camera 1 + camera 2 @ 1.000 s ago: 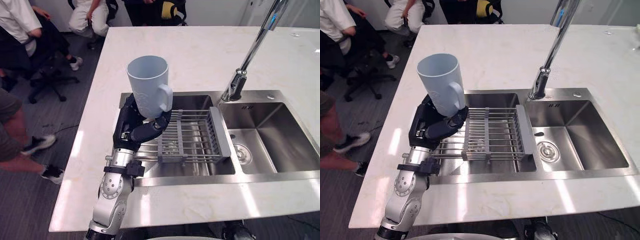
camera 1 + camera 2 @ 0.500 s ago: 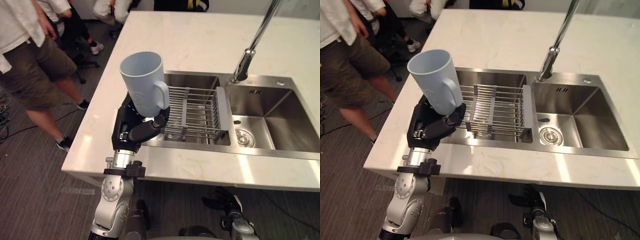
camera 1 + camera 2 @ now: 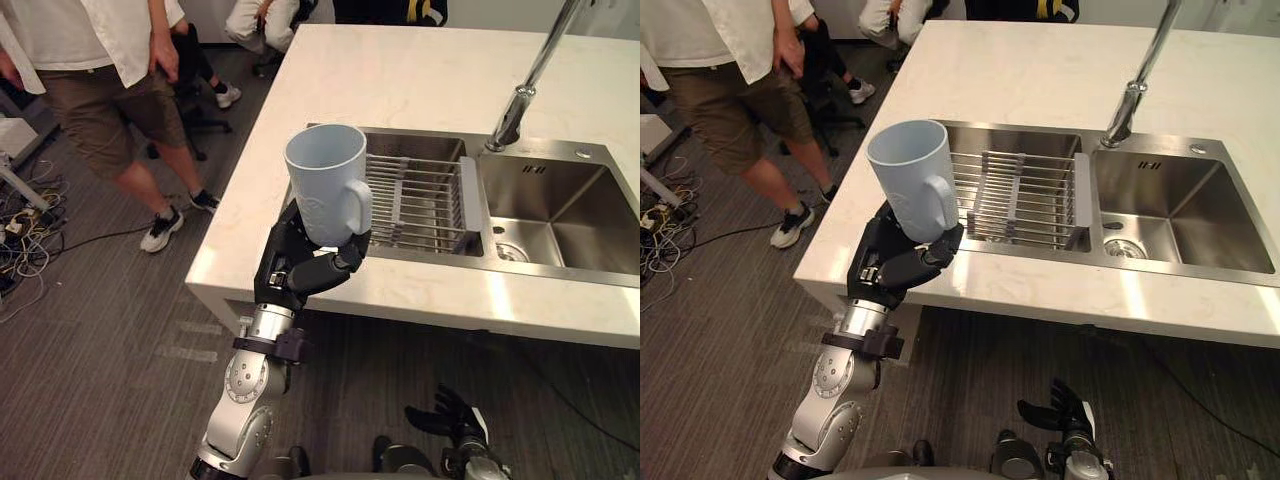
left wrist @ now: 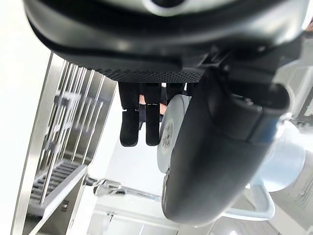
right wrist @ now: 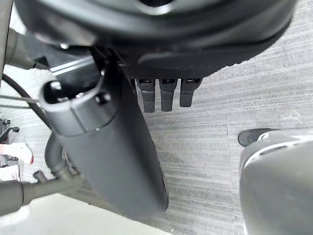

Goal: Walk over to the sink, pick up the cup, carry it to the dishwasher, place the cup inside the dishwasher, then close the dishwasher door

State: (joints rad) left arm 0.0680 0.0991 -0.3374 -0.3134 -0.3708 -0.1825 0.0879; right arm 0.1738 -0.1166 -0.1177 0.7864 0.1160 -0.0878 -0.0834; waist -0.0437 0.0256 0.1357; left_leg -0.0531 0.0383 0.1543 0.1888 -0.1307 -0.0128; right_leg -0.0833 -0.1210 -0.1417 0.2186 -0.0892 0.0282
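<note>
A pale blue cup (image 3: pixel 325 185) with a handle stands upright in my left hand (image 3: pixel 300 270), whose fingers and thumb are curled round its base. Hand and cup hang in front of the white counter's (image 3: pixel 400 80) near left corner, above the carpet. In the left wrist view the cup (image 4: pixel 286 166) shows past the thumb (image 4: pixel 220 147), which presses against its bottom. My right hand (image 3: pixel 452 415) hangs low over the floor with straight, spread fingers (image 5: pixel 161 95) and holds nothing.
The steel double sink (image 3: pixel 560 210) holds a grey drying rack (image 3: pixel 415 200), with a tall tap (image 3: pixel 520 95) behind it. A person in shorts (image 3: pixel 100 90) stands on the carpet at the left. Another person (image 3: pixel 260 15) sits beyond the counter. Cables (image 3: pixel 25 240) lie at the far left.
The whole picture has shifted: the camera has drawn back from the sink and the counter lies further off. The cup stays in my left hand. More floor and the standing person show.
</note>
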